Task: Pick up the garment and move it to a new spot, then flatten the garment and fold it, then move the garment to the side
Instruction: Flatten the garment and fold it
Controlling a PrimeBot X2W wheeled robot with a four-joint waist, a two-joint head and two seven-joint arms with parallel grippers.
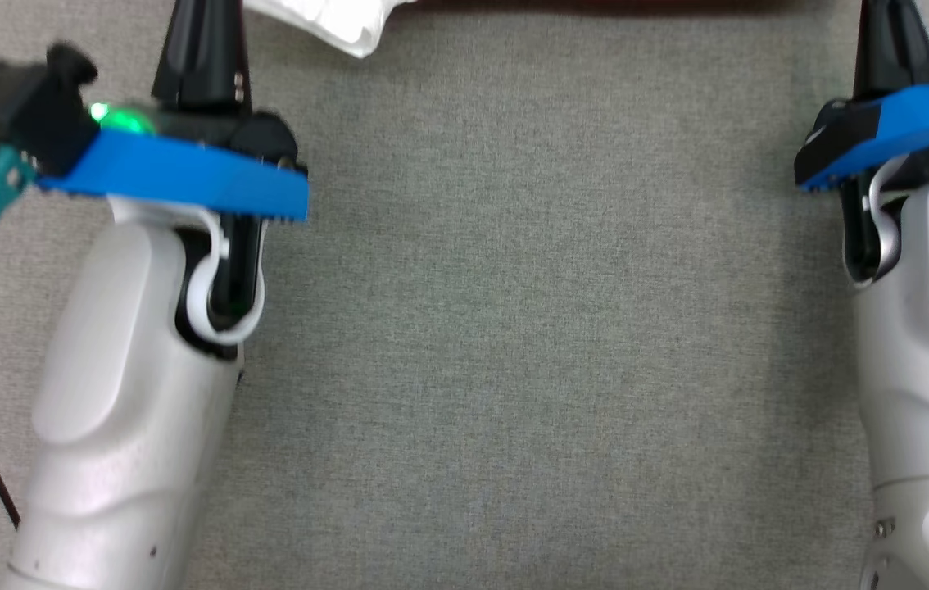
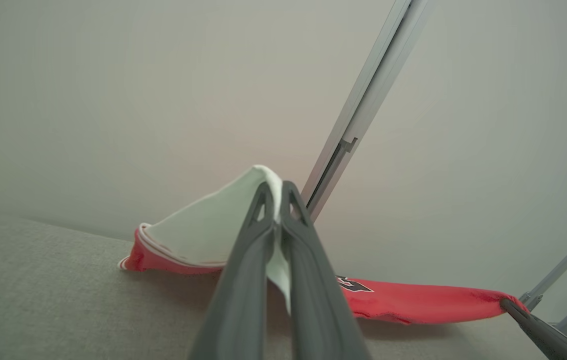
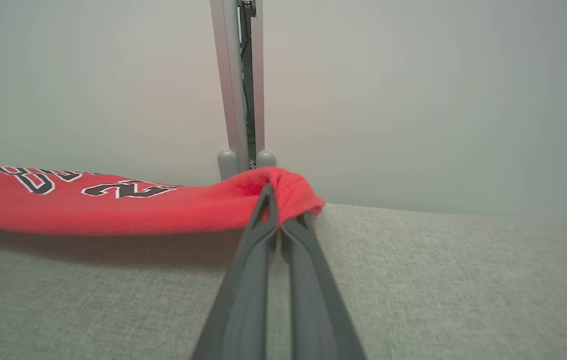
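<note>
left wrist view shows our left gripper (image 2: pixel 277 190) pinched shut on a pale inner corner of the red garment (image 2: pixel 413 302), with the cloth caught between the jaws. right wrist view shows our right gripper (image 3: pixel 283 207) closed on the opposite red corner, which is bunched at its tips. the garment hangs stretched from left to right between both grippers, low over the far side of the grey table cover (image 1: pixel 546 328). we judge the main risk to be a slip: each grip takes only a small pinch of thin fabric. pulling the arms further apart or moving them unevenly could tug a corner free. it could also drag the cloth into creases and spoil the flattening.
</note>
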